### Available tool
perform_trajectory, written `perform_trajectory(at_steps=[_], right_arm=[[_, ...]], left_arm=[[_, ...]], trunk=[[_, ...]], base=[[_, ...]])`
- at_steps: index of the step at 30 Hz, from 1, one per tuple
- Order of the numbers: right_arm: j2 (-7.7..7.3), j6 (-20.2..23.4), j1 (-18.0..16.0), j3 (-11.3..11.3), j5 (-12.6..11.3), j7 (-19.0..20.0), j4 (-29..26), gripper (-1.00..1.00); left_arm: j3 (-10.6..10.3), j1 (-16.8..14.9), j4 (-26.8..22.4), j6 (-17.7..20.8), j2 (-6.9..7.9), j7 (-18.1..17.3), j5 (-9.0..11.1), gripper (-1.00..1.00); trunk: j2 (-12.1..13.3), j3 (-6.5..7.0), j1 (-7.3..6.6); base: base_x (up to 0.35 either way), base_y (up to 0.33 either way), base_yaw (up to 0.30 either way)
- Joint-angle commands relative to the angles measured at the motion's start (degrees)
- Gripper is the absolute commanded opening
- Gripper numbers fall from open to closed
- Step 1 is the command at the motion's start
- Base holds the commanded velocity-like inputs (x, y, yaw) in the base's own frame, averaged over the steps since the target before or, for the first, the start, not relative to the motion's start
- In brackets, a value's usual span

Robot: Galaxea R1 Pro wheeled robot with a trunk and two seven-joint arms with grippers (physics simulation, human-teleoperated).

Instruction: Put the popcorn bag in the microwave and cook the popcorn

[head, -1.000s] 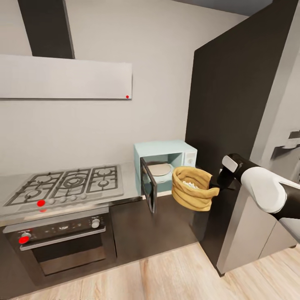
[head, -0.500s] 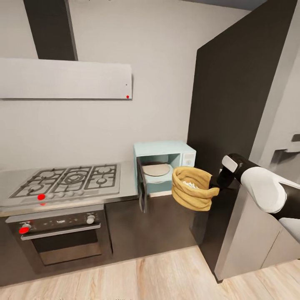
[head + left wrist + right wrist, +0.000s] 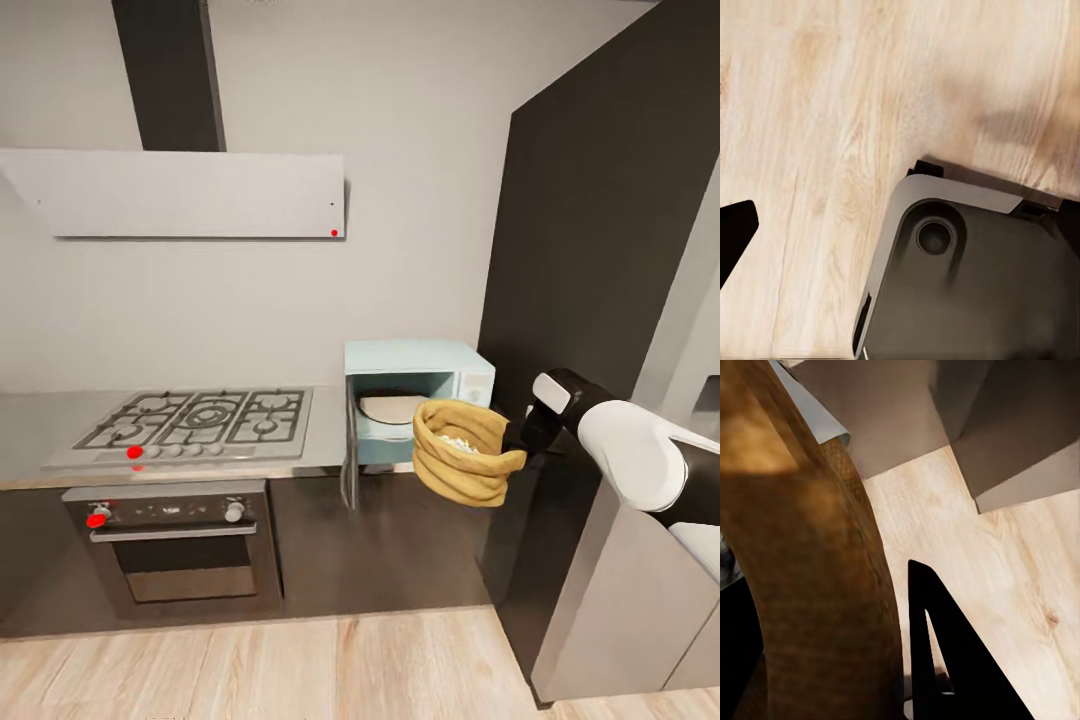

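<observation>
The tan-orange popcorn bag (image 3: 462, 468) hangs in the air just in front of and right of the microwave (image 3: 418, 362). My right gripper (image 3: 513, 444) is shut on its rolled rim at the right side. Whitish popcorn (image 3: 459, 441) shows through the bag's mouth. The mint-blue microwave stands on the grey countertop (image 3: 325, 447) with its door (image 3: 350, 462) swung open, edge-on to me, and a round plate (image 3: 388, 408) inside. In the right wrist view the bag's rim (image 3: 810, 585) runs beside a dark finger (image 3: 945, 660). In the left wrist view one dark fingertip (image 3: 735, 234) sits far out at the edge, over the wooden floor.
A gas hob (image 3: 200, 420) lies left of the microwave, with a steel oven (image 3: 180, 540) below and a hood (image 3: 190, 195) above. A tall dark cabinet (image 3: 600, 260) rises close to the right of the microwave. My own base (image 3: 967, 285) stands on the wooden floor (image 3: 300, 670).
The whole picture has shifted right as the camera moved; the microwave now faces me more squarely, its door edge-on. The bag and right arm keep their place in the view.
</observation>
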Motion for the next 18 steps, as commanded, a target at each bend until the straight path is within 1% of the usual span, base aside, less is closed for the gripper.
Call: perform_trajectory(at_steps=[1, 13, 15, 18], right_arm=[[-0.02, 0.2, 0.0, -0.5, -0.2, -0.5, -0.1, -1.00], [-0.02, 0.2, 0.0, -0.5, -0.2, -0.5, -0.1, -1.00], [-0.02, 0.2, 0.0, -0.5, -0.2, -0.5, -0.1, -1.00], [-0.02, 0.2, 0.0, -0.5, -0.2, -0.5, -0.1, -1.00]], left_arm=[[0.1, -0.1, 0.1, -0.2, -0.01, 0.0, 0.0, 1.00], [0.1, -0.1, 0.1, -0.2, -0.01, 0.0, 0.0, 1.00], [0.1, -0.1, 0.1, -0.2, -0.01, 0.0, 0.0, 1.00], [0.1, -0.1, 0.1, -0.2, -0.01, 0.1, 0.0, 1.00]], trunk=[[-0.1, -0.10, 0.01], [-0.1, -0.10, 0.01], [-0.1, -0.10, 0.01], [-0.1, -0.10, 0.01]], base=[[0.000, -0.008, 0.259], [0.002, -0.001, 0.259], [0.149, 0.000, 0.259], [0.287, 0.000, 0.182]])
